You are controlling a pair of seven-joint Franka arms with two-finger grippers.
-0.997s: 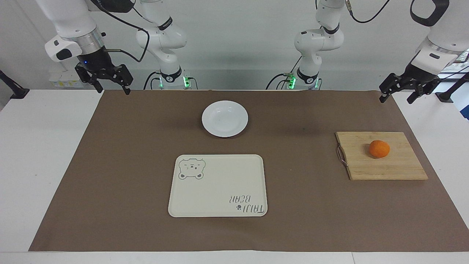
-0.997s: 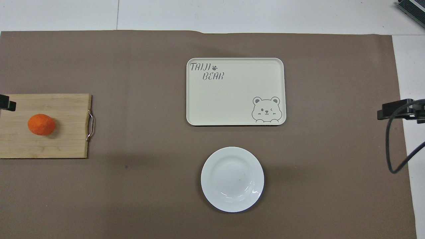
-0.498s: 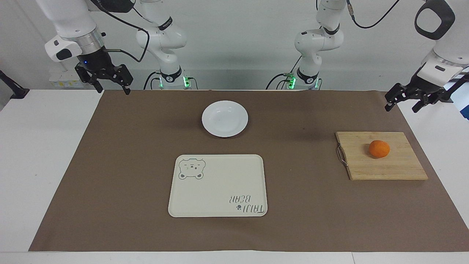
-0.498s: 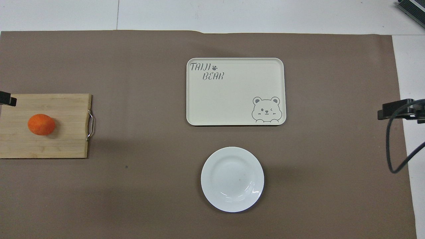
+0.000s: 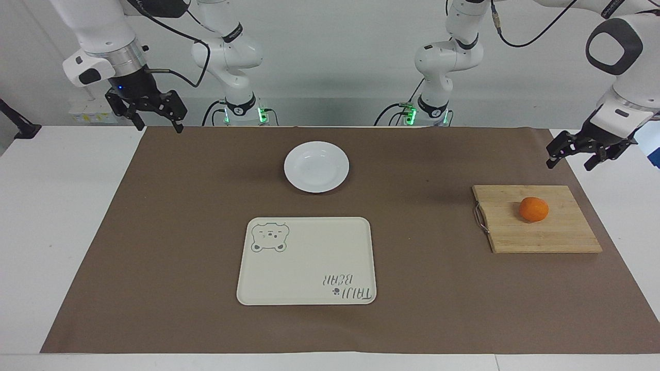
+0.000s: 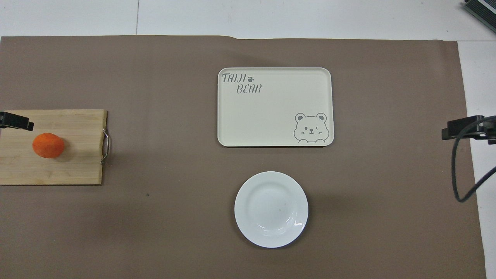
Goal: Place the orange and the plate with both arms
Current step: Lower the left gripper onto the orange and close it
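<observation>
Lowered since a second ago, the left gripper point(image 5: 570, 159), jaws apart, hangs seemingly over the desk edge beside the cutting board point(image 5: 557, 237) bearing the orange point(image 5: 533, 209), while the right gripper point(image 5: 157, 121) waits open and the plate point(image 5: 316, 167) sits nearer the robots than the tray point(image 5: 307, 268).

1. The left pincer point(image 5: 570, 153) is held in the air above the desk point(image 5: 67, 216) at the left arm's end, with the cutting board point(image 5: 541, 234) lying near it.
2. The orange point(image 5: 533, 209) is set on that board, apart from the left pincer.
3. The right pincer point(image 5: 155, 117) is held over the desk's right-arm end.
4. The plate point(image 5: 316, 166) is found well apart from both pincers, with the tray point(image 5: 306, 260) farther from the robots.
</observation>
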